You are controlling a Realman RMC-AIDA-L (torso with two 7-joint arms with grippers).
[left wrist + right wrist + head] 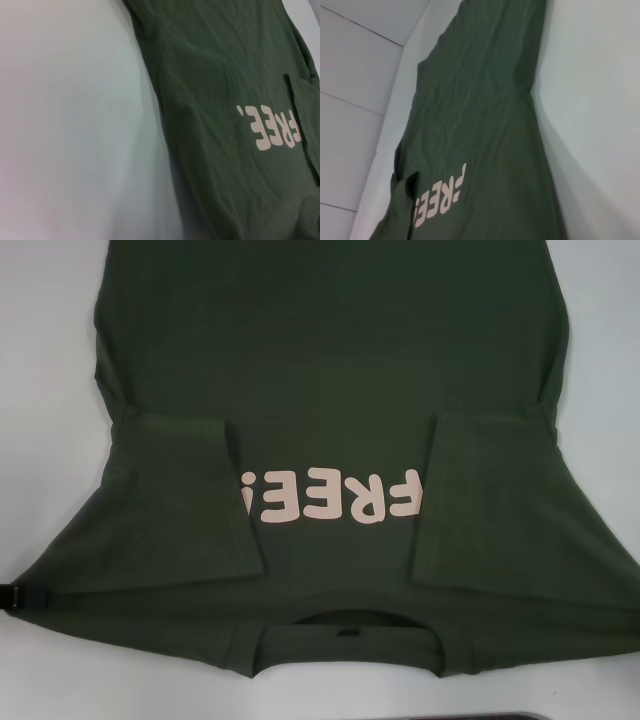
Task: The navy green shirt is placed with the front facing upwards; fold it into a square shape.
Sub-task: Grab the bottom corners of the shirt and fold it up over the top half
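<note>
Shirt (pixel 330 390) was laid flat, front up, on white table (pixel 40 330), collar nearest robot, both sleeves folded inward beside FREE! print (pixel 335 497). Left gripper's fingers were shown at head view's left edge, closed or nearly so; right gripper's fingers weren't shown, and whether it was open/closed couldn't be told.

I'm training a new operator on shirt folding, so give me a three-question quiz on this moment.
1. True or false: both sleeves of the navy green shirt are folded in over its front.
2. Which part lies nearest the robot? A hem, B collar, C sleeve cuff.
3. Fill in: the lettering reads ____.

Key: 1 true. 2 B. 3 FREE!
</note>
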